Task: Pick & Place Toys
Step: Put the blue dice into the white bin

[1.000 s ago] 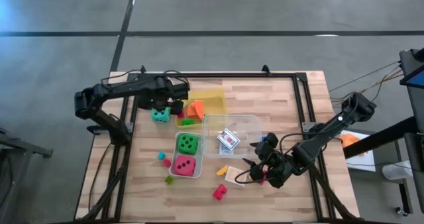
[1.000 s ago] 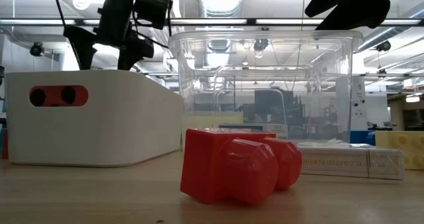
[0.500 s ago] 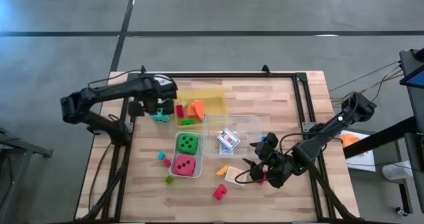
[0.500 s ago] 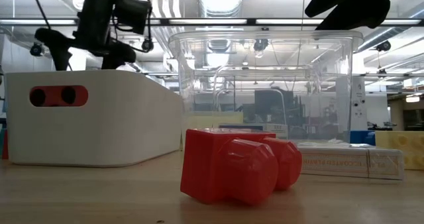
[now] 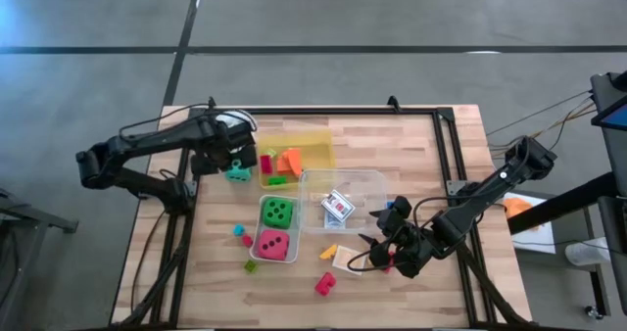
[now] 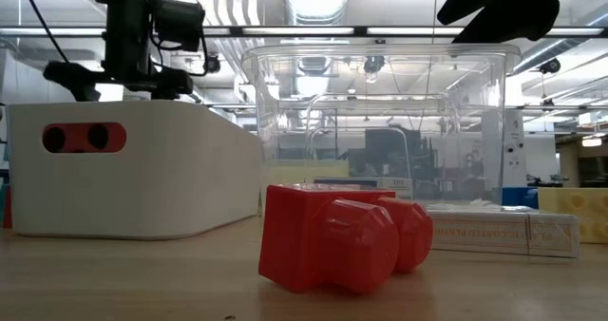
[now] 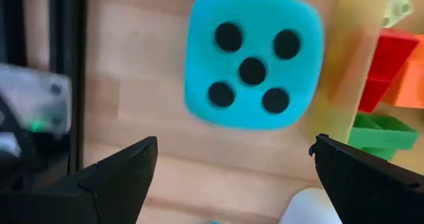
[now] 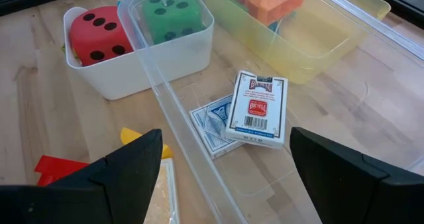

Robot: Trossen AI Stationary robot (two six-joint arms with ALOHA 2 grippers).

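Observation:
A teal die (image 7: pixel 252 68) rests on the wood by the yellow tray's (image 5: pixel 312 137) left end, five dots up. My left gripper (image 7: pixel 233 148) hangs open above the table, pointing down, just beside the die (image 5: pixel 237 172) and apart from it. The tray holds red, orange and green blocks (image 5: pixel 279 163). A green die (image 5: pixel 279 212) and a red die (image 5: pixel 272 243) sit in a white tub (image 5: pixel 263 225). Two card packs (image 8: pixel 255 111) lie in the clear box (image 5: pixel 370 184). My right gripper (image 8: pixel 226 134) is open, tilted down toward that box from its near right.
Loose blocks lie on the near part of the table: a red one (image 5: pixel 324 284) (image 6: pixel 342 240), a yellow one (image 5: pixel 328 251), small blue, pink and green ones (image 5: pixel 242 235) left of the tub, and a blue one (image 5: pixel 397 206) by the right arm. A dark frame edges the table.
My left gripper has drawn back toward the table's left edge and sunk a little, rolling at the wrist, with its fingers still open. The teal die has stayed where it was. The right arm has kept still.

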